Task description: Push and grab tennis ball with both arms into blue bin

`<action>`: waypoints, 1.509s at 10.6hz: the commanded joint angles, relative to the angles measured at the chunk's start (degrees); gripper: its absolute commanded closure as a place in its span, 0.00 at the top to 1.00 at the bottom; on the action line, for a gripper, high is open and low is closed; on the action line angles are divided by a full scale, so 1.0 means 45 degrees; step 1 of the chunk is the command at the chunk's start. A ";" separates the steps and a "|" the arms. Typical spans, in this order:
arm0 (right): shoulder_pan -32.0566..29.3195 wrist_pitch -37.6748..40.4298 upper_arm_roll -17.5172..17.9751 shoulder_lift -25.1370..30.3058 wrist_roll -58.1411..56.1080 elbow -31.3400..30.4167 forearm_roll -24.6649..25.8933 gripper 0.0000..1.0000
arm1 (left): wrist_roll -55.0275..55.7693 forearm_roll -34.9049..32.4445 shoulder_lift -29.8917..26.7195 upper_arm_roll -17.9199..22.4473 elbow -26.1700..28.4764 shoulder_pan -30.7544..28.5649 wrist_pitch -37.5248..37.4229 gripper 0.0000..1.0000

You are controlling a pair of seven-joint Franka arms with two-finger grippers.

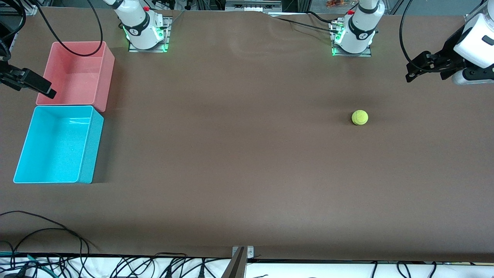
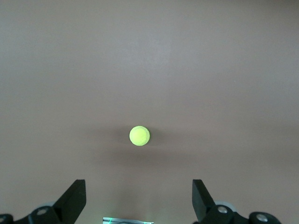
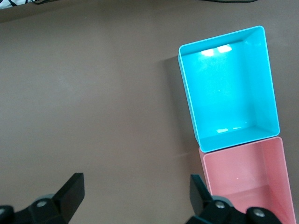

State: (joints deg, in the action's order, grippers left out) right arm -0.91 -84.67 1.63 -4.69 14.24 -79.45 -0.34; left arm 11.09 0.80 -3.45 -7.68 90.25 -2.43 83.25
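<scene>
Left end effector (image 1: 410, 73) wide open, up over the surface (image 1: 247, 162) near its own end; right end effector (image 1: 48, 92) open over the surface beside pink bin (image 1: 109, 73). Tennis ball (image 1: 359, 117) well apart from blue bin (image 1: 87, 170) (rolls easily). Risk: off-centre push, sending it astray.

On the surface (image 1: 247, 162), the tennis ball (image 1: 359, 117) lies alone toward the left arm's end. At the right arm's end the blue bin (image 1: 87, 148) touches the pink bin (image 1: 108, 65), at its 6 o'clock, nearer the front camera.
</scene>
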 commanded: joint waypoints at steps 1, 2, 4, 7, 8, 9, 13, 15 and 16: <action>-0.0111 0.0007 -0.0010 0.0338 0.0097 -0.0314 0.0211 1.00 | 0.0115 0.0077 -0.0053 -0.0011 0.0004 -0.0007 -0.0005 1.00; -0.0092 0.0007 0.0008 0.0319 0.0097 -0.0314 0.0192 1.00 | 0.0115 0.0057 -0.0053 -0.0011 0.0004 -0.0007 -0.0005 1.00; -0.0092 0.0007 0.0047 0.0260 0.0174 -0.0353 0.0153 1.00 | 0.0115 0.0077 -0.0053 -0.0011 0.0004 -0.0027 0.0015 1.00; -0.0053 -0.0032 0.0048 0.0143 0.0116 -0.0314 0.0134 1.00 | 0.0115 0.0077 -0.0053 -0.0011 0.0004 -0.0027 -0.0005 1.00; -0.0053 -0.0110 0.0048 0.0143 0.0077 -0.0314 0.0095 1.00 | 0.0115 0.0077 -0.0053 -0.0011 0.0004 -0.0027 -0.0005 1.00; -0.0053 -0.0130 0.0048 0.0066 0.0077 -0.0314 0.0075 1.00 | 0.0134 0.0077 -0.0073 -0.0011 0.0004 -0.0027 -0.0005 1.00; -0.0091 -0.0130 0.0048 -0.0013 0.0019 -0.0314 0.0055 1.00 | 0.0134 0.0077 -0.0053 -0.0011 0.0004 -0.0007 -0.0024 1.00; -0.0072 -0.0072 0.0048 -0.0033 0.0038 -0.0334 0.0055 1.00 | 0.0134 0.0077 -0.0053 -0.0011 0.0004 -0.0007 -0.0161 1.00; -0.0072 -0.0110 0.0048 -0.0052 0.0038 -0.0334 0.0094 1.00 | 0.0134 0.0077 -0.0053 -0.0011 0.0004 -0.0007 -0.0161 1.00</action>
State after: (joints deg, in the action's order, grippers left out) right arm -1.02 -84.80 1.50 -5.41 14.25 -80.22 -0.29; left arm 11.09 0.80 -3.45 -7.67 90.25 -2.43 83.06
